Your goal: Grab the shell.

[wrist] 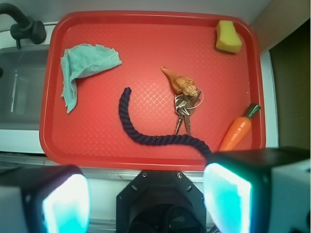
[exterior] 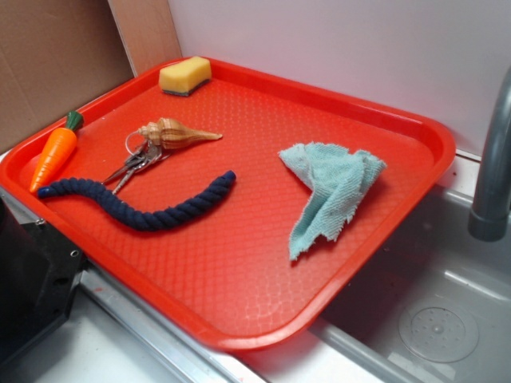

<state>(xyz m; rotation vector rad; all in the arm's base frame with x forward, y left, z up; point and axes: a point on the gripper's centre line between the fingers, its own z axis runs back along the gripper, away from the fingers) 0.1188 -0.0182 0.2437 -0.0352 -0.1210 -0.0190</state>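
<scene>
The shell (exterior: pixel 171 133) (wrist: pixel 181 83) is a tan striped conch with a long pointed tail. It lies on the red tray (exterior: pixel 255 279) (wrist: pixel 146 34) toward the carrot side, its wide end touching a ring of metal keys (exterior: pixel 136 163) (wrist: pixel 183 110). In the wrist view my gripper (wrist: pixel 146 201) is high above and back from the tray's near rim. It stands open, its two glowing pads (wrist: pixel 65 206) far apart with nothing between them. The gripper does not show in the exterior view.
On the tray also lie a dark blue rope (exterior: pixel 144 206) (wrist: pixel 155 131), an orange toy carrot (exterior: pixel 53 153) (wrist: pixel 237 132), a yellow sponge (exterior: pixel 184 75) (wrist: pixel 228 37) and a crumpled teal cloth (exterior: pixel 331 191) (wrist: pixel 80 68). A sink with a faucet (exterior: pixel 491 175) (wrist: pixel 22 26) adjoins the tray.
</scene>
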